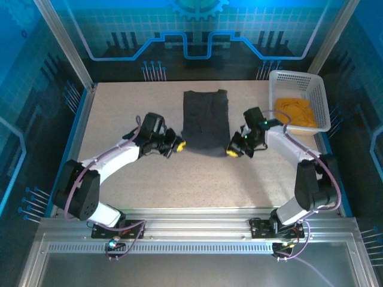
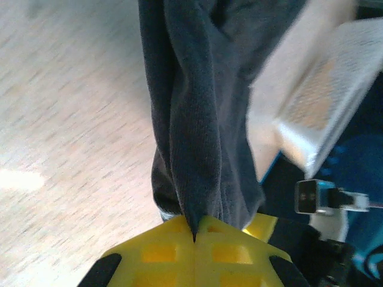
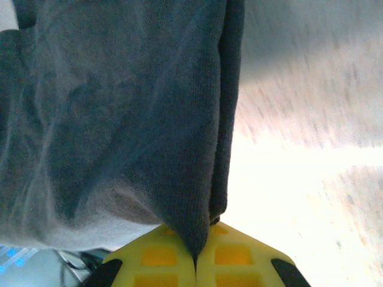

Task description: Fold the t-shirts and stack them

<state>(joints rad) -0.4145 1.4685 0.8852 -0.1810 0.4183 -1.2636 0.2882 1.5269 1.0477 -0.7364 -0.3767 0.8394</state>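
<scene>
Left gripper (image 1: 178, 144): jaws fully closed, pinching the near-left corner of the charcoal t-shirt (image 1: 205, 122); in the left wrist view the cloth rises in bunched folds from between the yellow fingers (image 2: 155, 257).
Right gripper (image 1: 232, 152): jaws closed likewise, clamped on the same shirt's near-right corner; in the right wrist view the fabric is wedged at the seam where the fingers meet.
Charcoal t-shirt, position: centre of table (image 1: 119, 107), approx. a narrow rectangle; far edge lies flat, near edge bows btwn the two grippers.
Orange-yellow t-shirt (image 1: 296, 112): crumpled inside the white lattice basket (image 1: 294, 74) at the table's far-right corner, well apart from both grippers.
Arms: reach in from L and R of the shirt, grippers facing each other across its near edge.
</scene>
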